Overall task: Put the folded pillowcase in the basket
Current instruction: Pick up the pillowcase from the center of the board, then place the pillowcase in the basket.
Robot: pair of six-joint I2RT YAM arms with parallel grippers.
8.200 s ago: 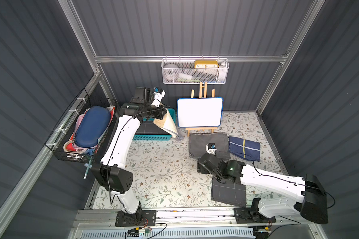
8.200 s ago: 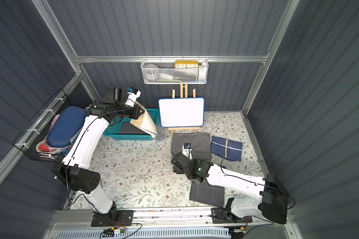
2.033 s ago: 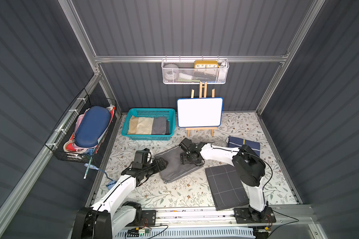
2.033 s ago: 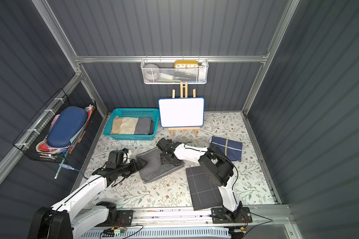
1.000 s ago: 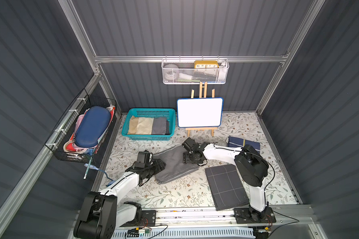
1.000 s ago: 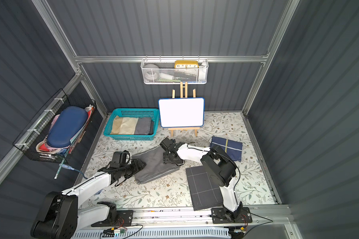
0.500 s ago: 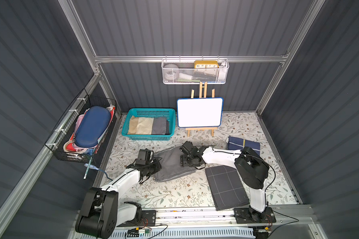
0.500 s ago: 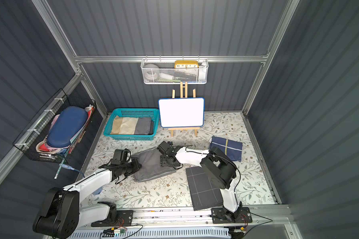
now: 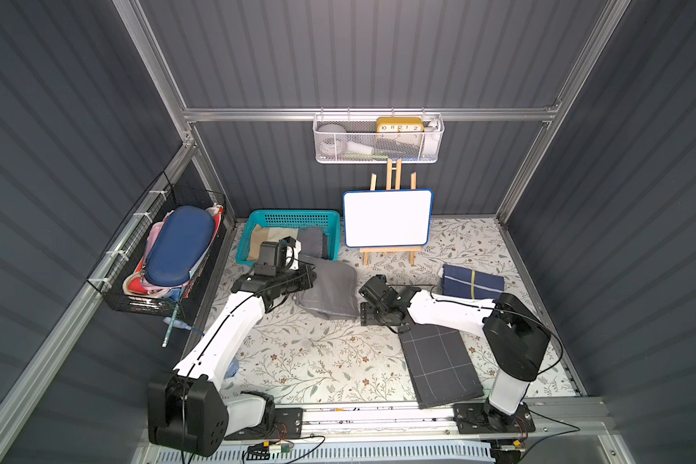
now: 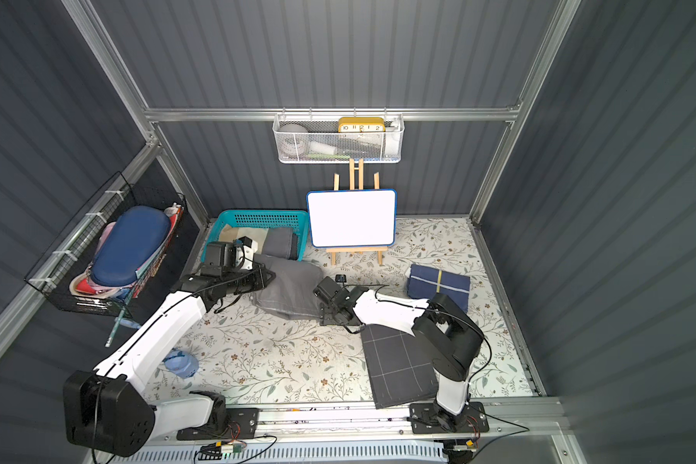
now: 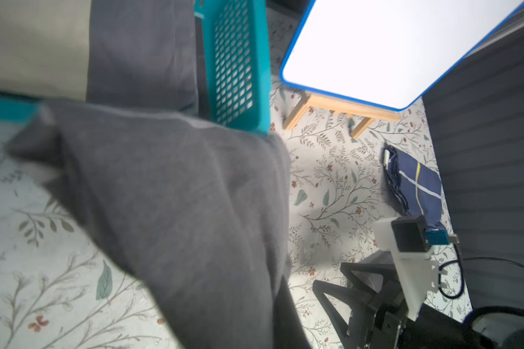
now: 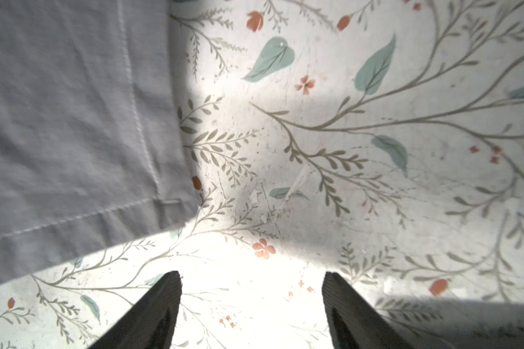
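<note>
The teal basket [image 9: 294, 219] stands at the back left of the flowered mat [image 9: 318, 361], with folded cloths [image 9: 264, 235], one beige and one gray, inside it. Just in front of it the left gripper [image 9: 310, 277] is pressed together on the left edge of the gray pillowcase [image 9: 332, 291], which is raised on that side, reaches the basket's front rim and lies outside it. Further right, the right gripper [image 12: 251, 278] is spread with nothing between its fingers, low over the mat, just beside the pillowcase's corner.

whiteboard [image 9: 386, 217] on easel [image 9: 393, 176] at back | white mesh rack [image 9: 378, 152] with yellow clock [image 9: 399, 125] above | navy folded cloth [image 9: 473, 281], dark grid cloth [image 9: 438, 367] apart on counter [image 9: 318, 361]
</note>
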